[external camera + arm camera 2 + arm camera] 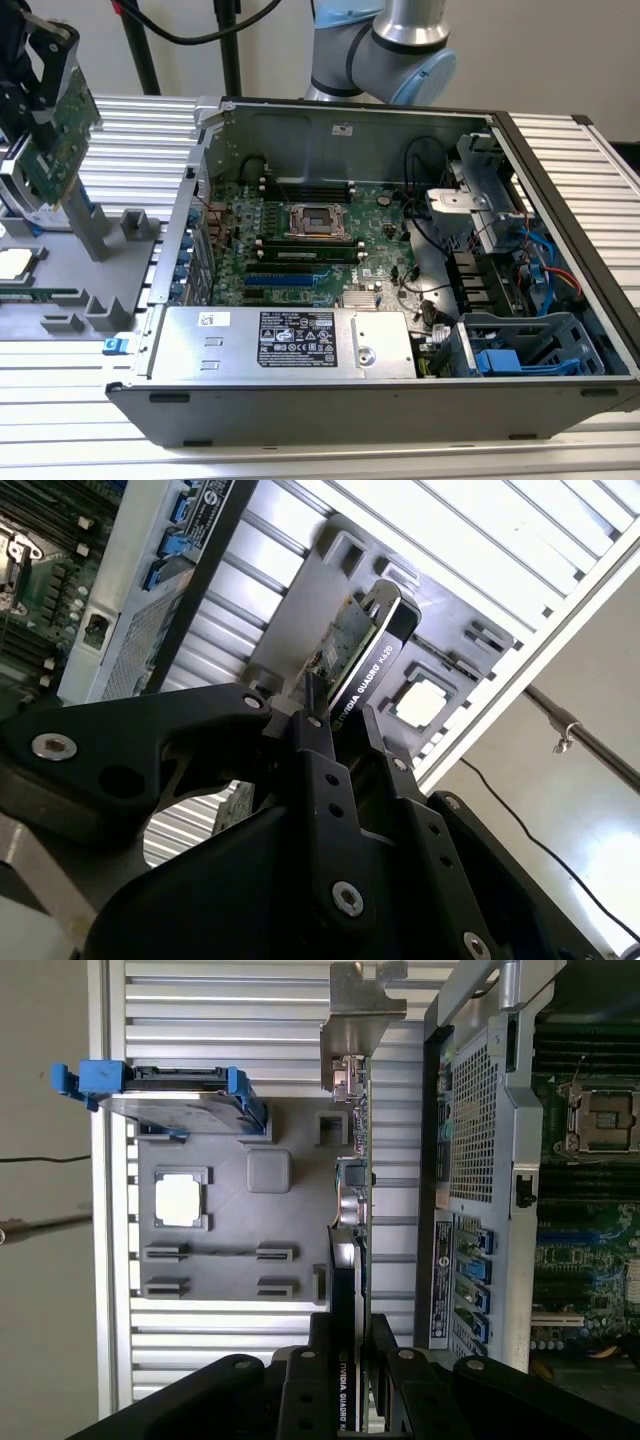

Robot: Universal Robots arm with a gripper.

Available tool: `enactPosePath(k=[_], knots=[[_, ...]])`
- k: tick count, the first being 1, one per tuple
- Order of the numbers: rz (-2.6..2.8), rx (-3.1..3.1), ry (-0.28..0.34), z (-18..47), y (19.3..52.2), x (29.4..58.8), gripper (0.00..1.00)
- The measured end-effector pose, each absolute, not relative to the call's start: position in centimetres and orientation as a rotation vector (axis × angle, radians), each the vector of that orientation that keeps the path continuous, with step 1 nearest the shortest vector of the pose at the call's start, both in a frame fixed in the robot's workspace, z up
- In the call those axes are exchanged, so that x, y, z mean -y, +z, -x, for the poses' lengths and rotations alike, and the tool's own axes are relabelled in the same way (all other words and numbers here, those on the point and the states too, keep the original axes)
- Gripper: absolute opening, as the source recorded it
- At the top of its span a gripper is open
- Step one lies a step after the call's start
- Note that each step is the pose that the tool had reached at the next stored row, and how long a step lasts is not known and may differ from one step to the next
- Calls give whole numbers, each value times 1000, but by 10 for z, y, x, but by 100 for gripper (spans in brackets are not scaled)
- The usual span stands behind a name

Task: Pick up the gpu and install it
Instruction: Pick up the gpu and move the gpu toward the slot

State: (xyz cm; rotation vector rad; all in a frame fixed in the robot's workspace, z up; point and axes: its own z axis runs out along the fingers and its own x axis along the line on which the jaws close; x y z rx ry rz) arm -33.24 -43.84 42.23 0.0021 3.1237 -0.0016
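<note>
Green-boarded, black-cooled thin rectangular gpu [58, 135] clamped edge-on between the jaws of the black end effector [348, 1355], above the grey moulded fixture tray [240, 1220] on the ribbed metal worktop [220, 1020], just beside the open computer case [300, 415]. A good carry likely needs a firm, square grip and a path clear of tray posts and case wall. Long axis runs directly away from the end effector, silver end bracket [362, 1000] farthest; tilted in the exterior view.
</note>
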Motion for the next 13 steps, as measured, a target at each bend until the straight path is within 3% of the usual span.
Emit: enactPosePath(k=[13], knots=[[-3,-3127,-1,318,422,438,0]])
